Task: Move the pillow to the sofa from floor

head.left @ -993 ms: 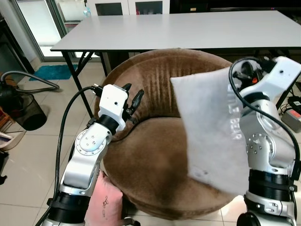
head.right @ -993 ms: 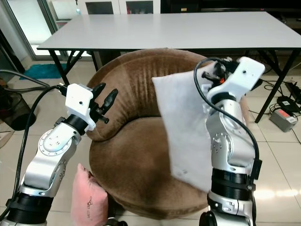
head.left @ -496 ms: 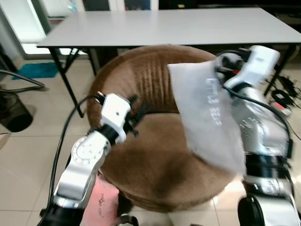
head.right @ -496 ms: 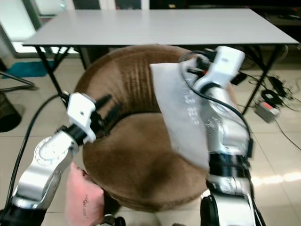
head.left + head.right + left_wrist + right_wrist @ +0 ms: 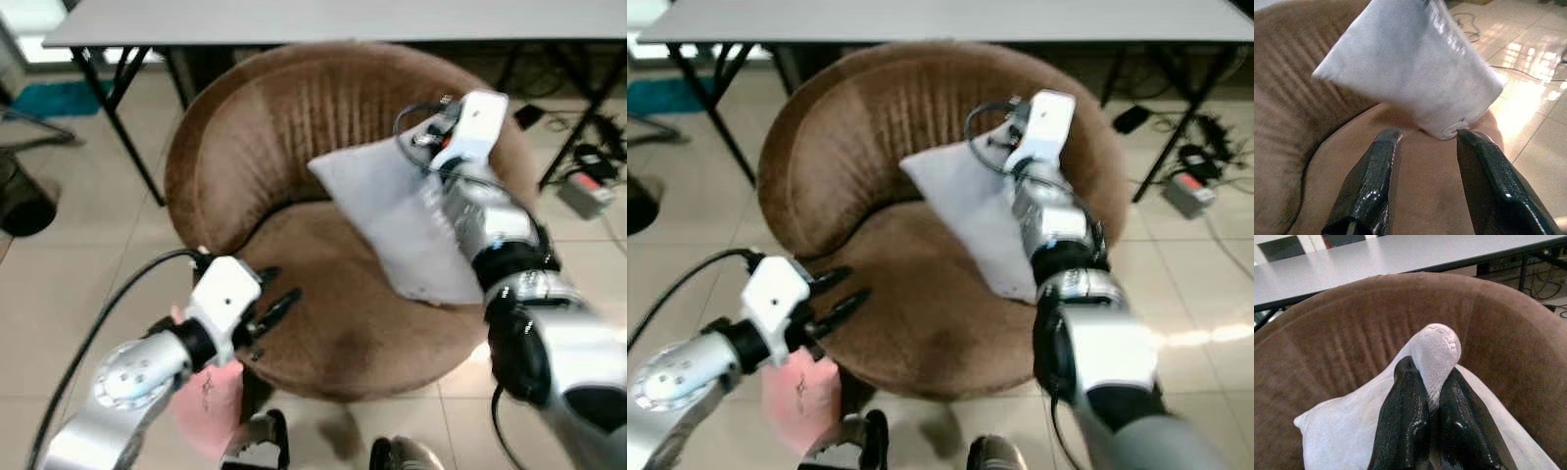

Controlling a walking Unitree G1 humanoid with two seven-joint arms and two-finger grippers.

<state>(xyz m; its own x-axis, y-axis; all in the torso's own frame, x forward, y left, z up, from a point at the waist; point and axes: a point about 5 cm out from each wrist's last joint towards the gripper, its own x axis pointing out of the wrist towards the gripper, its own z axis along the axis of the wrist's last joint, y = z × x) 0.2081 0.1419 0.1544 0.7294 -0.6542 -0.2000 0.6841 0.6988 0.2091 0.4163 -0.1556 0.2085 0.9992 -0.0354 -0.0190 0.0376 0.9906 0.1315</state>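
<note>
A light grey pillow (image 5: 392,220) leans over the seat of the round brown sofa chair (image 5: 255,127), its lower corner touching the cushion. My right gripper (image 5: 1425,391) is shut on the pillow's (image 5: 1352,431) upper corner, near the chair's back right rim; the right arm (image 5: 480,196) reaches forward over the seat. My left gripper (image 5: 269,311) is open and empty at the seat's front left edge. In the left wrist view its fingers (image 5: 1376,181) point at the pillow's (image 5: 1410,68) lower corner.
A pink pillow (image 5: 211,406) lies on the tiled floor by the chair's front left, under my left arm. A grey table (image 5: 323,20) stands behind the chair. Cables and a power box (image 5: 588,186) lie on the floor at the right.
The camera has tilted down and come closer. My right arm has reached forward and lowered the grey pillow onto the seat. My left gripper has dropped to the seat's front edge.
</note>
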